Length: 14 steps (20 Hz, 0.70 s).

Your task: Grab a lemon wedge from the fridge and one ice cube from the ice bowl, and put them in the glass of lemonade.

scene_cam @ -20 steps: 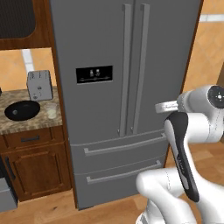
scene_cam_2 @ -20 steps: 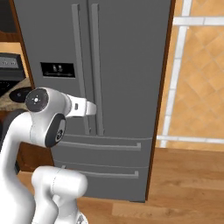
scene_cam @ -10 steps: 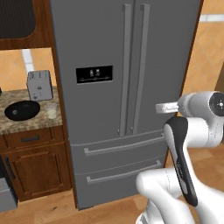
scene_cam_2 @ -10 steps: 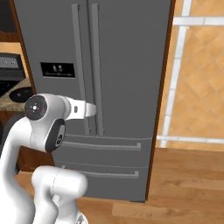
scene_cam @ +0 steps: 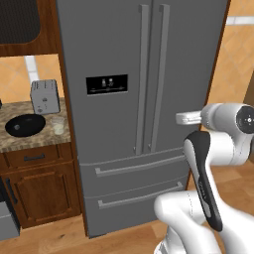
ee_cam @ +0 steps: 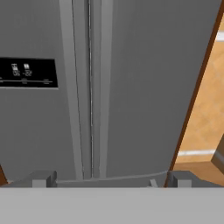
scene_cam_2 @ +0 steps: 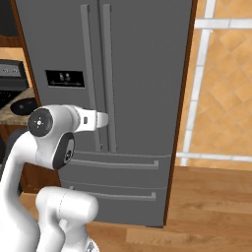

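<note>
Kitchen of orange tile and dark wood cabinets, seen over a white robot arm parked before the fridge (scene_cam: 144, 99), whose two French doors are both shut. Nothing of the job looks done: no lemon wedge has been fetched and no ice has been lifted, so opening a door, finding the wedge, then taking an ice cube and dropping both in the drink all remain ahead.

From the left base camera, the arm's forearm points toward the right-hand door, ending short of the long vertical bar handles (scene_cam: 151, 74). The hand (ee_cam: 109, 178), seen from its own camera, has its fingertips spread wide apart with nothing between them, aimed at the seam between the doors.

At nine o'clock from the fridge, a speckled worktop (scene_cam: 15, 141) carries the ice bowl (scene_cam: 25, 124), a shallow glossy black dish, with the glass of lemonade (scene_cam: 58, 125) just beside it at three o'clock, a small clear tumbler of pale liquid. A grey toaster (scene_cam: 45, 96) stands behind them at twelve o'clock. The fridge itself is plain grey steel, with a black dispenser panel (scene_cam: 106, 85) on its left door and two drawers below.
</note>
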{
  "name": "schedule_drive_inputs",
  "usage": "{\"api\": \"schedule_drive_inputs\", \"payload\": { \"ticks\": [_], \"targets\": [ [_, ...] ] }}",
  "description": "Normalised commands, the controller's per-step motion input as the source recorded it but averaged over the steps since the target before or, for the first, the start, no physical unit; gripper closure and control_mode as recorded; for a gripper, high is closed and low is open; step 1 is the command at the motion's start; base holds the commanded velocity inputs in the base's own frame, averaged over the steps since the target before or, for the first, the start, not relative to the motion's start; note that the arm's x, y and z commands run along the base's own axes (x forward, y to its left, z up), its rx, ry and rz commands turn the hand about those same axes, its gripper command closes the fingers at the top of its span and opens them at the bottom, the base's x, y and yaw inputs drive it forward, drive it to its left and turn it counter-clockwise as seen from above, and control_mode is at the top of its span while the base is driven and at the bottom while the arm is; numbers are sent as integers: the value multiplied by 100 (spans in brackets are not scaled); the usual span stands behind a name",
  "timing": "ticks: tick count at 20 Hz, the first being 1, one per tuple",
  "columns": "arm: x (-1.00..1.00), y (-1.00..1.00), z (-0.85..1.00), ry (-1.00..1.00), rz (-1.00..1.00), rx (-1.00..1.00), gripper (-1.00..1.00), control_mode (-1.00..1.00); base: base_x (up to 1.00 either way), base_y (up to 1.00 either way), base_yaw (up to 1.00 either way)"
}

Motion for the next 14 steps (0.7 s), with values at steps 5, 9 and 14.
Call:
{"api": "schedule_drive_inputs", "payload": {
  "ticks": [5, 9, 14],
  "targets": [
    [0, 2, 28, 1, 0, 0, -100, -100, 0, 0, 0],
    [6, 31, 22, 0, 1, 0, -100, -100, 0, 0, 0],
    [25, 44, 27, -2, 15, 9, -100, -100, 0, 0, 0]
  ]
}}
